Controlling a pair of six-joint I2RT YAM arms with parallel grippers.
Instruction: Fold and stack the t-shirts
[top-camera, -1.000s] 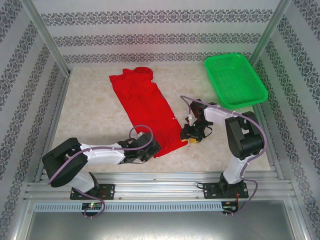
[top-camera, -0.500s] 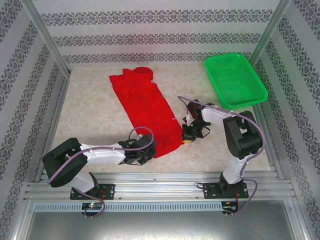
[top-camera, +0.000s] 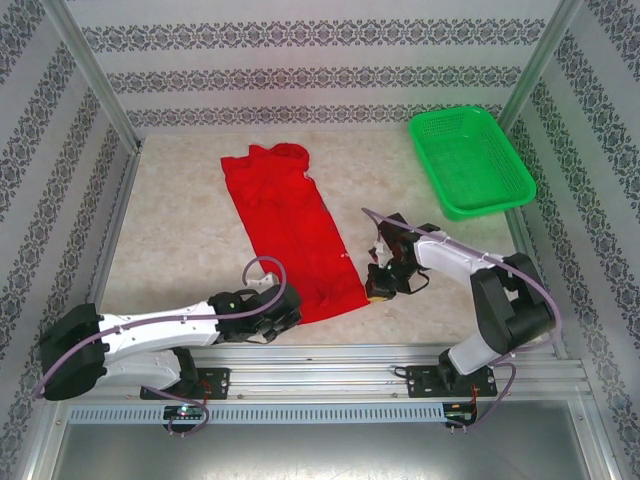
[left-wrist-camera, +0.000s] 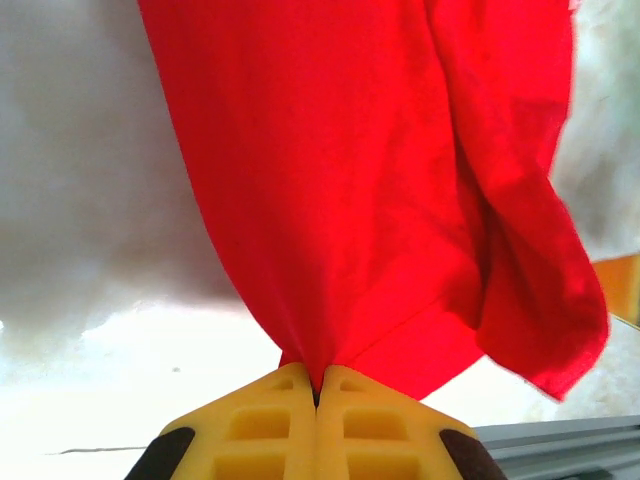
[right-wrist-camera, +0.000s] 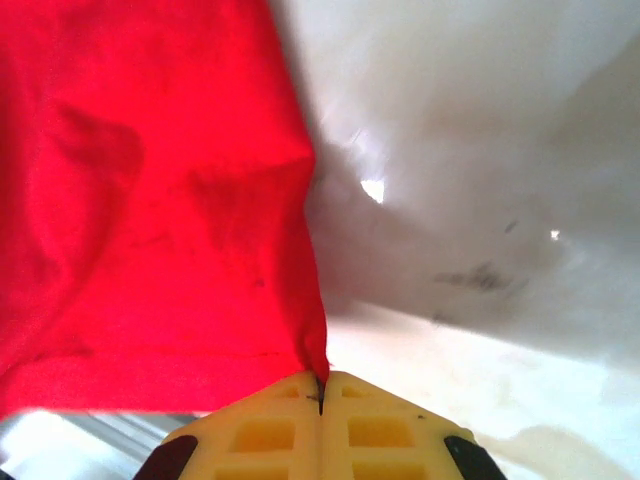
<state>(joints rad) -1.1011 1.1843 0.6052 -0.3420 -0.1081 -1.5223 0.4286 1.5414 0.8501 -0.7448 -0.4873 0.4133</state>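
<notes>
A red t-shirt (top-camera: 290, 232) lies as a long folded strip on the table, running from the back middle toward the front; its plain red side faces up. My left gripper (top-camera: 293, 314) is shut on the near left corner of its hem, with red cloth (left-wrist-camera: 360, 200) pinched between the yellow fingers (left-wrist-camera: 270, 420). My right gripper (top-camera: 372, 290) is shut on the near right corner, the cloth (right-wrist-camera: 150, 200) pulled into the seam between its yellow fingers (right-wrist-camera: 380, 425). Both held corners are raised a little off the table.
A green mesh basket (top-camera: 470, 160) stands at the back right of the pale table (top-camera: 180, 230). Patterned walls and metal posts close in the table on three sides. A metal rail (top-camera: 320, 375) runs along the near edge behind the arm bases.
Both grippers have shut on the near hem corners. The left arm has drawn back toward the near left. The shirt has straightened and shifted slightly.
</notes>
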